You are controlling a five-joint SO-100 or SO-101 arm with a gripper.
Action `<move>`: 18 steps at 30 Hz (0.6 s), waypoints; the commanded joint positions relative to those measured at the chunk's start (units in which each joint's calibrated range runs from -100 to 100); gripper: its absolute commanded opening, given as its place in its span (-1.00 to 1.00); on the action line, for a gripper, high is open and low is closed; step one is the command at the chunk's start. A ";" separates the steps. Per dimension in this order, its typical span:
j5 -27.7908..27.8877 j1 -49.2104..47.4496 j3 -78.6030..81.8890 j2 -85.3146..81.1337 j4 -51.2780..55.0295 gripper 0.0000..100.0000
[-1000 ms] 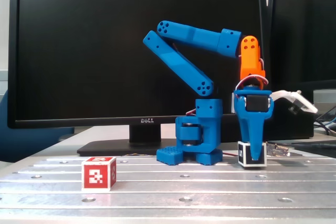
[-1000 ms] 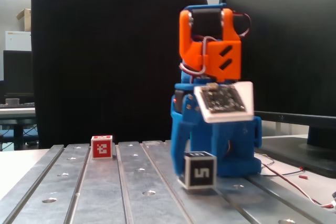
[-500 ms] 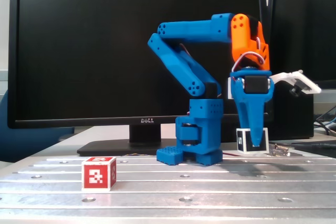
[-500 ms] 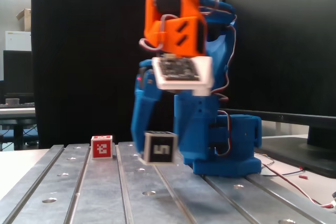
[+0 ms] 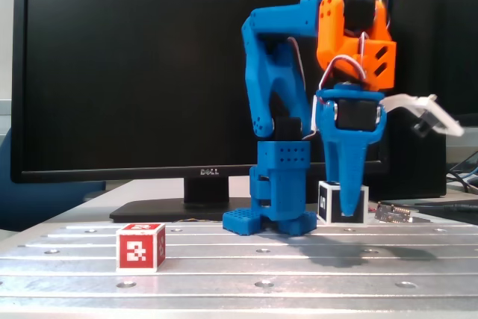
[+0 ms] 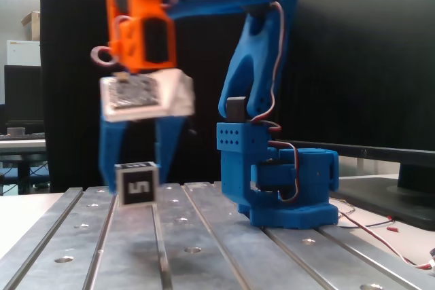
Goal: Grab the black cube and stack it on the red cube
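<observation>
Above the grooved metal table (image 5: pixel 224 259), jaws pinch the black cube (image 6: pixel 138 184); the red cube (image 5: pixel 140 246) sits apart.

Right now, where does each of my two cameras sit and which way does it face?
A fixed view: low at the table's front edge, facing the Dell monitor; shows the whole arm, gripper shut on the lifted black cube, red cube at left.
Another fixed view: low at the table's end, looking along the slots toward a black chair; shows arm, gripper, black cube; red cube hidden.
Shared: arm, black cube, monitor.
</observation>
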 commanded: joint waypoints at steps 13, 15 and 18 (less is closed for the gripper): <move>17.93 23.15 -22.08 14.19 7.45 -0.69; 20.56 26.48 -22.62 14.19 8.73 -0.69; 24.04 30.98 -23.80 14.19 9.33 -0.69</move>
